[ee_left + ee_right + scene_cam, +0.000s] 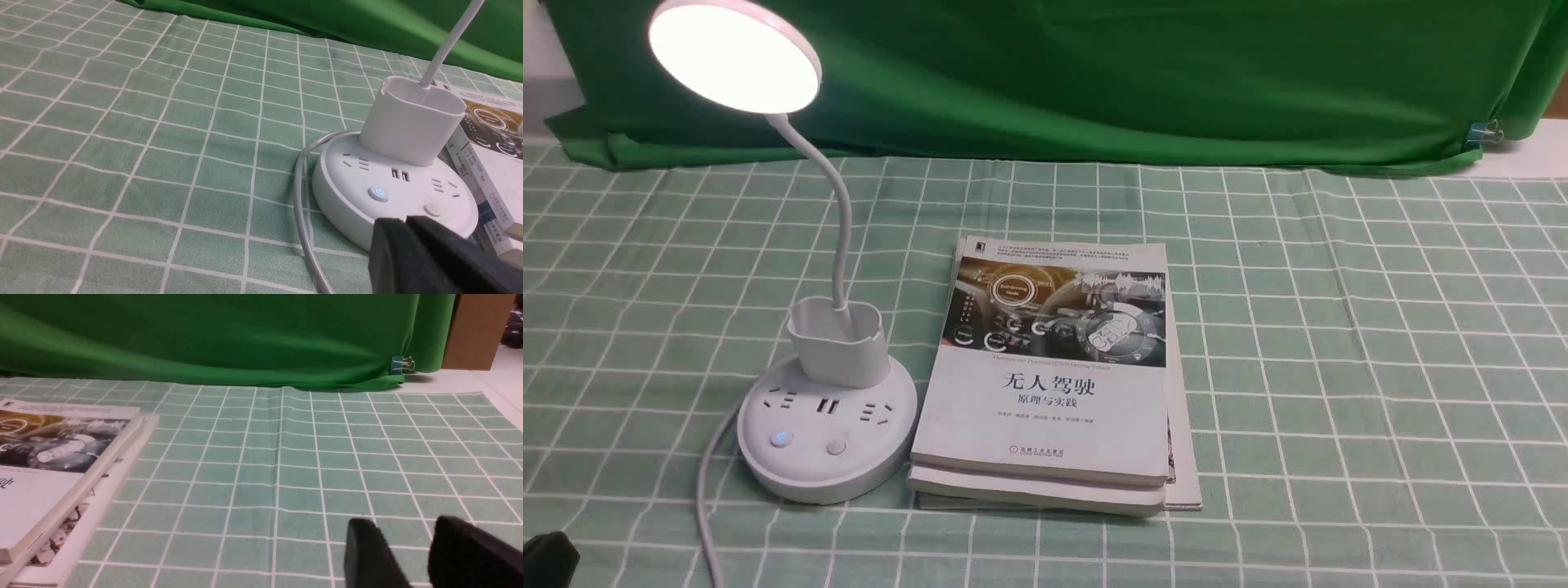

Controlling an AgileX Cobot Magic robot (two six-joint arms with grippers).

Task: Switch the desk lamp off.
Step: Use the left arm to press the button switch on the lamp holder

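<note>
The white desk lamp [827,425] stands at the left of the table. Its round disc head [734,55] is lit, on a bent neck rising from a small cup holder [837,341]. Its round base carries sockets, a button glowing blue [781,438] and a plain button [836,447]. In the left wrist view the base [367,183] shows the glowing button [378,193] and the plain button [432,209]. My left gripper [406,221] is shut and empty, just short of the base's near rim; a bit of it shows at the front view's lower left corner [547,559]. My right gripper [402,526] is open and empty over bare cloth.
A stack of books [1058,384] lies right beside the lamp base, also seen in the right wrist view [49,465]. The lamp's white cable [704,490] runs toward the table's near edge. A green checked cloth [1339,343] covers the table; a green backdrop [1135,73] hangs behind.
</note>
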